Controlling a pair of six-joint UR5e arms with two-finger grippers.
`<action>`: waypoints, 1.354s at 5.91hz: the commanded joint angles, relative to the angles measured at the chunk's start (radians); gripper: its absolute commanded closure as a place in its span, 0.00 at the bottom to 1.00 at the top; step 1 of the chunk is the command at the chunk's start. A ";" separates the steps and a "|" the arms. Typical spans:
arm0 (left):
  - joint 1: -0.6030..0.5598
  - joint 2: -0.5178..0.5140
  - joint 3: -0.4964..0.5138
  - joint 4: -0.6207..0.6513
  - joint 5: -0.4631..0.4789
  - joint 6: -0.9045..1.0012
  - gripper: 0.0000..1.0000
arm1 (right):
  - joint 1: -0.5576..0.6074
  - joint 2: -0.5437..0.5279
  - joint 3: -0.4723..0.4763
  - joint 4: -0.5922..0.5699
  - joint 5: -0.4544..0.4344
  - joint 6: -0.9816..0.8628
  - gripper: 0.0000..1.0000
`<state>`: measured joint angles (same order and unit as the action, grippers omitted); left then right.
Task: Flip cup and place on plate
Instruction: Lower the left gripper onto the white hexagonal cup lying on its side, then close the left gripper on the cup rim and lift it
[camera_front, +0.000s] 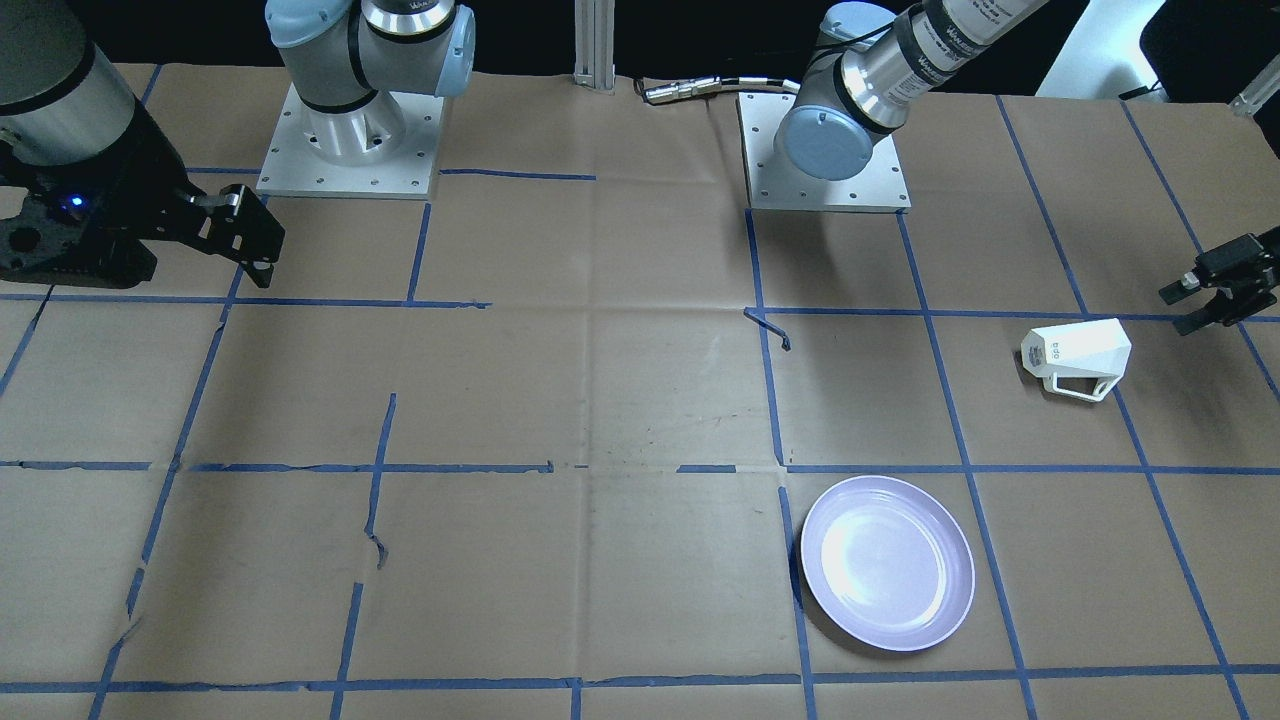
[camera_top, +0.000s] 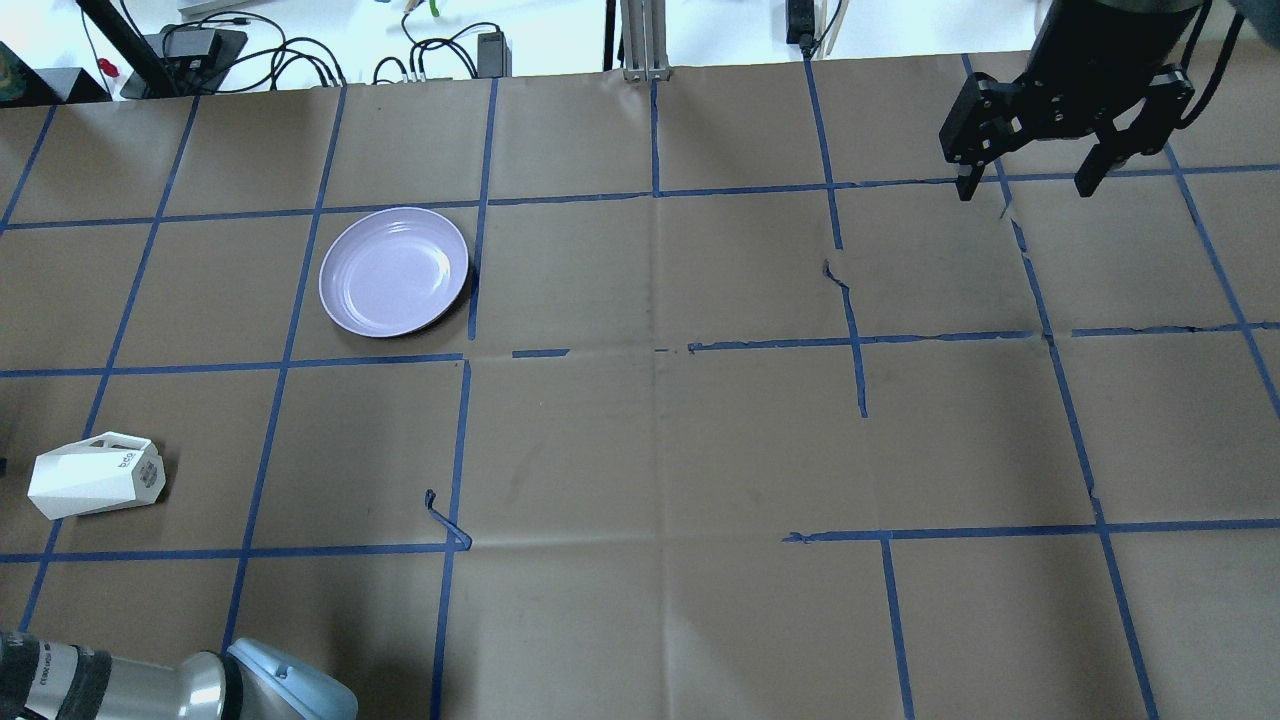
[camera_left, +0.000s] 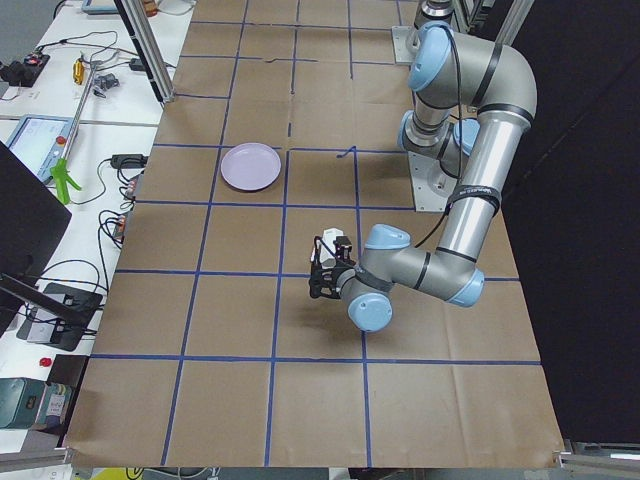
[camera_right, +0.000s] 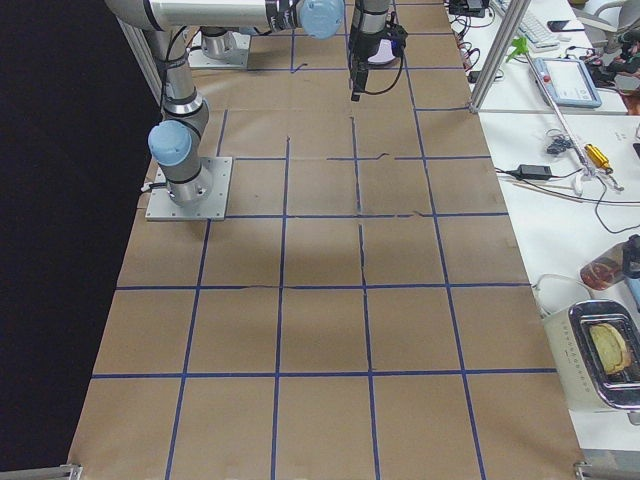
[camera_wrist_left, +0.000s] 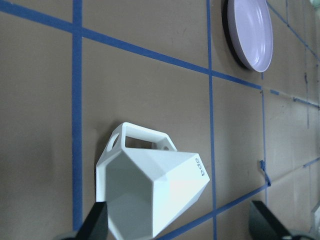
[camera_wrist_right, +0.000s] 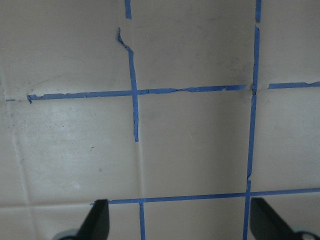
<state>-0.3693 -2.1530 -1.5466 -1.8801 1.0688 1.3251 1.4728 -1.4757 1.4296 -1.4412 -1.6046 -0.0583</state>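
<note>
The white faceted cup (camera_front: 1078, 358) lies on its side on the brown paper, with its open mouth toward my left gripper (camera_front: 1215, 290). It also shows in the overhead view (camera_top: 97, 475). The left gripper is open and empty, a short way from the cup. In the left wrist view the cup (camera_wrist_left: 150, 190) lies just ahead of the two spread fingertips (camera_wrist_left: 97, 220), handle up. The lavender plate (camera_front: 887, 563) is empty and lies apart from the cup; it also shows overhead (camera_top: 394, 271). My right gripper (camera_top: 1030, 180) is open and empty, far off over bare paper.
Blue tape lines grid the paper-covered table. A peeled curl of tape (camera_front: 780, 335) sticks up near the middle. The two arm bases (camera_front: 825, 150) stand at the robot's edge. Cables and benches (camera_top: 300, 50) lie beyond the far edge.
</note>
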 joint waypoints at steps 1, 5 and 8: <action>0.000 -0.085 -0.001 -0.075 -0.027 0.041 0.01 | 0.000 0.000 0.000 0.001 0.000 0.000 0.00; -0.005 -0.116 0.040 -0.172 -0.039 0.094 0.01 | 0.000 0.000 0.000 -0.001 0.000 0.000 0.00; -0.005 -0.154 0.069 -0.215 -0.039 0.094 0.82 | 0.000 0.000 0.000 -0.001 0.000 0.000 0.00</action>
<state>-0.3750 -2.2931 -1.4800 -2.0801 1.0293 1.4186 1.4727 -1.4757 1.4297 -1.4419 -1.6046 -0.0583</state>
